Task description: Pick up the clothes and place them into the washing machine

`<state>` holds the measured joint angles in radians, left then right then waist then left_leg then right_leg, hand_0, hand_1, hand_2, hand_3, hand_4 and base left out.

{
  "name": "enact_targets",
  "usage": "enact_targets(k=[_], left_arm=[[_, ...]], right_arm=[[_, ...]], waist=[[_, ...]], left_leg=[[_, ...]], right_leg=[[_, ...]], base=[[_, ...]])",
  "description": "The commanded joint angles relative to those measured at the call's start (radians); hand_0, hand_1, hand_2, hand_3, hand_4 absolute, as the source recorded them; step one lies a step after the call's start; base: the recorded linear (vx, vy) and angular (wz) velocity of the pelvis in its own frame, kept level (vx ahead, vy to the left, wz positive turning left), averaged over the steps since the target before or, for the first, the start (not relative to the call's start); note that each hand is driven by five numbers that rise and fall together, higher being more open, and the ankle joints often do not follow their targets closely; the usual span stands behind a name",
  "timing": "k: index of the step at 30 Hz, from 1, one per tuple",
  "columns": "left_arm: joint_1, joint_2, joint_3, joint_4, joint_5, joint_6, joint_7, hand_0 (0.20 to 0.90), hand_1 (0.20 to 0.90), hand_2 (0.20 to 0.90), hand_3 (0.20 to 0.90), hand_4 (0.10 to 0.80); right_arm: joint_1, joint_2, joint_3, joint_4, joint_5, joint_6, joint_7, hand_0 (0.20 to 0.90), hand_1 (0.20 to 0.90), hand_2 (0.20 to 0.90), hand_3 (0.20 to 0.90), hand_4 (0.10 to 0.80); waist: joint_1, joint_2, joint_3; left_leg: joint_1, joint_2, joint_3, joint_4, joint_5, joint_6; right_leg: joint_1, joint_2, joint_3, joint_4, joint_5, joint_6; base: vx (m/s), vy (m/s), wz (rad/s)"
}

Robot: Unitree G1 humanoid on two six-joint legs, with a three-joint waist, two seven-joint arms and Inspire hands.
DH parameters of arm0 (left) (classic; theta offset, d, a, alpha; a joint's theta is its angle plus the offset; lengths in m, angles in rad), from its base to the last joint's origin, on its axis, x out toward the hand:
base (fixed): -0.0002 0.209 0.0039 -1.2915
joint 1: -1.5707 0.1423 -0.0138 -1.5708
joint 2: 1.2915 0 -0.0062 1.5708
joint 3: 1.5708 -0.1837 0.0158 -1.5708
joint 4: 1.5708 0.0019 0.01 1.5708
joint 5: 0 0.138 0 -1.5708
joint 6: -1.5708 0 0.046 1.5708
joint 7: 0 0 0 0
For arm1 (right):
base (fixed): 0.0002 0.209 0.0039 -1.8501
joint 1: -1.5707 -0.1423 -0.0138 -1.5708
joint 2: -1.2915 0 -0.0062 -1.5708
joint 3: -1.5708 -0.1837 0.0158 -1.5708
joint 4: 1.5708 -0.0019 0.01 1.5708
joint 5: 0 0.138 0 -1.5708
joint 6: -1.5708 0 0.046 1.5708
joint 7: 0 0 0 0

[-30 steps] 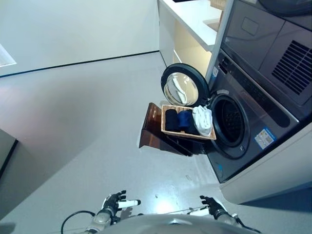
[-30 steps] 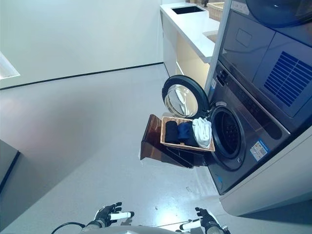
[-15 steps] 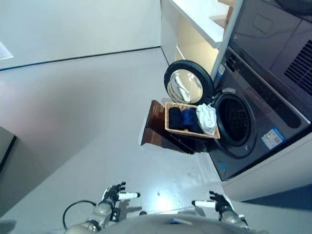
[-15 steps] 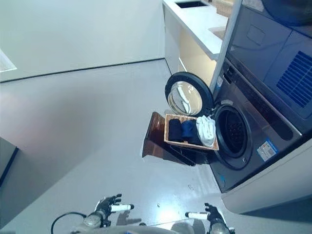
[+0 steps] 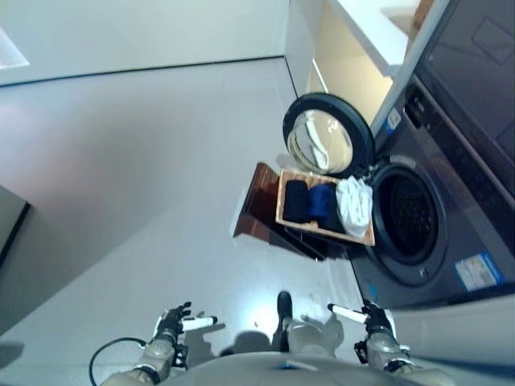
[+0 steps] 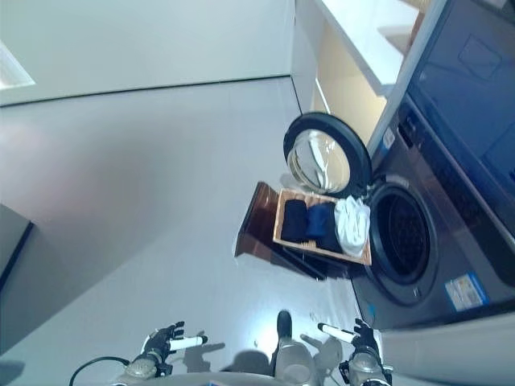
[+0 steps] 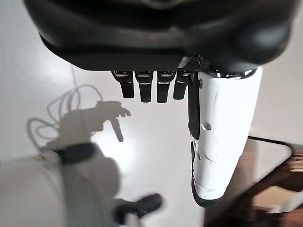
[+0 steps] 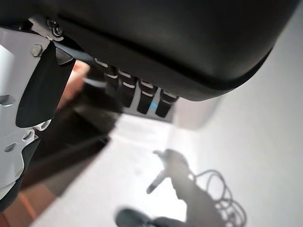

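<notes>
A shallow wicker basket rests on a low dark brown box beside the washing machine. It holds dark blue and black clothes and a white cloth at the end nearest the drum. The machine's round door stands open behind the basket, and the drum opening is dark. My left hand is open and empty, low and far from the basket. My right hand is also open and empty, low in front of the machine.
A white counter with a cream cabinet stands beyond the machine. A wide grey floor stretches to the left. A dark edge of furniture shows at the far left.
The camera has moved forward and tilted down, so the basket and machine sit lower and closer in the picture. Both hands stay open and empty at my sides.
</notes>
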<state>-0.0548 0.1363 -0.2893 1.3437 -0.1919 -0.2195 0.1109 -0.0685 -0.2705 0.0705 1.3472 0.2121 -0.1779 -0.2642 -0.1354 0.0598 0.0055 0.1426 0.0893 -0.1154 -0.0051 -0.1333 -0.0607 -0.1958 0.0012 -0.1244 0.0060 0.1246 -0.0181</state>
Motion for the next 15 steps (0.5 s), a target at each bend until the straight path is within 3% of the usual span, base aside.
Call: enact_targets(k=[1, 5, 8, 10, 11, 12, 15], left_arm=[[-0.085, 0.020, -0.009, -0.042, -0.034, -0.068, 0.023, 0.900, 0.900, 0.900, 0.900, 0.800], [-0.103, 0.017, -0.014, -0.041, -0.033, -0.062, 0.022, 0.900, 0.900, 0.900, 0.900, 0.800], [-0.114, 0.022, 0.000, -0.056, -0.057, -0.071, 0.027, 0.900, 0.900, 0.900, 0.900, 0.800], [-0.113, 0.027, 0.014, -0.051, -0.065, -0.073, 0.032, 0.900, 0.900, 0.900, 0.900, 0.800], [-0.110, 0.029, 0.019, -0.043, -0.066, -0.074, 0.036, 0.900, 0.900, 0.900, 0.900, 0.800], [-0.108, 0.033, 0.024, -0.036, -0.067, -0.073, 0.040, 0.900, 0.900, 0.900, 0.900, 0.800], [-0.101, 0.034, 0.031, -0.017, -0.076, -0.075, 0.051, 0.900, 0.900, 0.900, 0.900, 0.800]], right_arm=[[-0.092, -0.016, -0.001, 0.000, 0.019, -0.056, -0.034, 0.900, 0.900, 0.900, 0.900, 0.800], [-0.104, -0.026, 0.006, -0.001, 0.026, -0.061, -0.038, 0.900, 0.900, 0.900, 0.900, 0.800], [-0.135, -0.034, 0.016, -0.005, 0.036, -0.059, -0.042, 0.900, 0.900, 0.900, 0.900, 0.800], [-0.167, -0.039, 0.028, 0.000, 0.042, -0.055, -0.045, 0.900, 0.900, 0.900, 0.900, 0.800], [-0.181, -0.041, 0.027, 0.008, 0.055, -0.057, -0.048, 0.900, 0.900, 0.900, 0.900, 0.800], [-0.191, -0.044, 0.024, 0.016, 0.062, -0.057, -0.049, 0.900, 0.900, 0.900, 0.900, 0.800], [-0.215, -0.051, 0.028, 0.045, 0.061, -0.059, -0.061, 0.900, 0.900, 0.900, 0.900, 0.800]], waist=[[0.004, -0.005, -0.005], [0.019, -0.015, -0.006], [0.051, -0.052, 0.032], [0.074, -0.080, 0.041], [0.100, -0.081, 0.054], [0.116, -0.094, 0.062], [0.143, -0.101, 0.073]], left_leg=[[0.101, -0.083, -0.015, 0.133, 0.038, 0.031], [-0.046, -0.092, -0.001, 0.506, 0.209, -0.022], [-0.164, -0.145, -0.002, 0.746, 0.231, -0.010], [-0.252, -0.127, 0.026, 0.747, 0.210, 0.019], [-0.310, -0.101, 0.039, 0.721, 0.172, 0.038], [-0.351, -0.099, 0.045, 0.669, 0.154, 0.053], [-0.398, -0.061, 0.021, 0.424, 0.164, 0.054]], right_leg=[[-0.085, 0.012, 0.061, -0.066, 0.101, 0.073], [0.037, 0.039, 0.075, -0.091, 0.025, 0.016], [0.100, 0.015, 0.101, -0.087, 0.006, -0.005], [0.130, 0.004, 0.125, -0.087, -0.011, -0.010], [0.152, 0.013, 0.149, -0.082, -0.023, -0.010], [0.170, 0.010, 0.168, -0.080, -0.030, -0.008], [0.203, 0.016, 0.206, -0.085, -0.057, 0.007]], base=[[0.347, -0.243, -0.17], [0.264, -0.187, -0.11], [0.220, -0.137, -0.26], [0.218, -0.113, -0.44], [0.225, -0.075, -0.38], [0.209, -0.039, -0.36], [0.201, 0.017, -0.34]])
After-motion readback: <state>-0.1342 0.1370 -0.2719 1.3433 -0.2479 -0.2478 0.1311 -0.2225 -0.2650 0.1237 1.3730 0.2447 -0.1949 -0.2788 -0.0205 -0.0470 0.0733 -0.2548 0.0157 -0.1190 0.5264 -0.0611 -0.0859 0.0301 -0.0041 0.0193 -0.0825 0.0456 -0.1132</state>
